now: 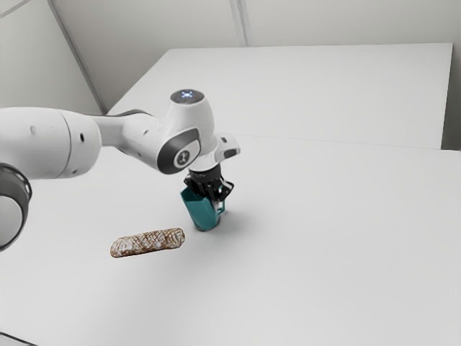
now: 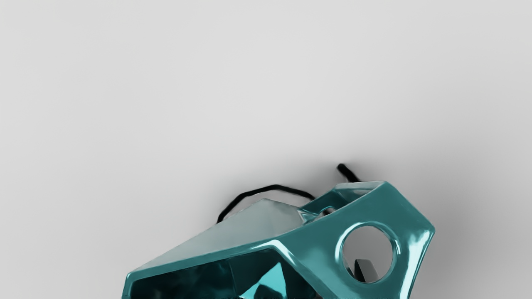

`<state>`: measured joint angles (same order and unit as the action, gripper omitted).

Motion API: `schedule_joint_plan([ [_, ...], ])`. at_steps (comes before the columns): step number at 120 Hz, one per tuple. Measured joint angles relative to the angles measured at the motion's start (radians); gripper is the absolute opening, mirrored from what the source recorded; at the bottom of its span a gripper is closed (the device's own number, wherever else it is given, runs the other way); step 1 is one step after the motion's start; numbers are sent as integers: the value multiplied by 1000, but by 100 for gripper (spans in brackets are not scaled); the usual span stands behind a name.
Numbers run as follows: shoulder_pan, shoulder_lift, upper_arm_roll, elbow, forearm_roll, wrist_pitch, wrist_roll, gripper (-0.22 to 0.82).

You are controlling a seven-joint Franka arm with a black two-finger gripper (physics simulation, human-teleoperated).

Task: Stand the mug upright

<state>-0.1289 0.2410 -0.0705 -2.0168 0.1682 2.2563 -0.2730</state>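
- Exterior view: white Franka arm (image 1: 47,143) comes in from the view's left; black two-finger gripper (image 1: 212,190) points down at the upper part of the teal, faceted, glossy mug (image 1: 201,213).
- Gripper state: cannot tell if wide or narrow, or if it has a grip on the mug.
- Mug is at the white bench (image 1: 324,252), tilted, base low, mouth up and leaning toward the exterior view's left; handle on the exterior view's right.
- Exterior view: brown-and-white patterned roll (image 1: 148,243) lies on the bench, apart from the mug, toward the exterior view's left and nearer the camera.
- Wrist view: looks into the mug's dark, shiny inside; gives a close look at the broad teal handle (image 2: 399,207) with its round hole.
- Wrist view: grey and black piece seen through that hole, can't tell what.
- Wrist view: thin black curved line (image 2: 276,186) and short black stroke (image 2: 348,172) beside the mug, against the pale surface; can't tell what they are.
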Motion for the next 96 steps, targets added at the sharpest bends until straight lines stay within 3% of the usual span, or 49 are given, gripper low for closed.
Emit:
schedule_joint_plan([
  [7, 0, 2, 0, 1, 0, 3, -4, -18],
  [28, 0, -21, 1, 1, -12, 5, -1, 21],
  [45, 0, -69, 0, -4, -18, -1, 3, 40],
  [72, 0, -172, 0, 0, -27, -12, 8, 53],
  [96, 4, -197, -8, 191, -29, -175, 12, 58],
])
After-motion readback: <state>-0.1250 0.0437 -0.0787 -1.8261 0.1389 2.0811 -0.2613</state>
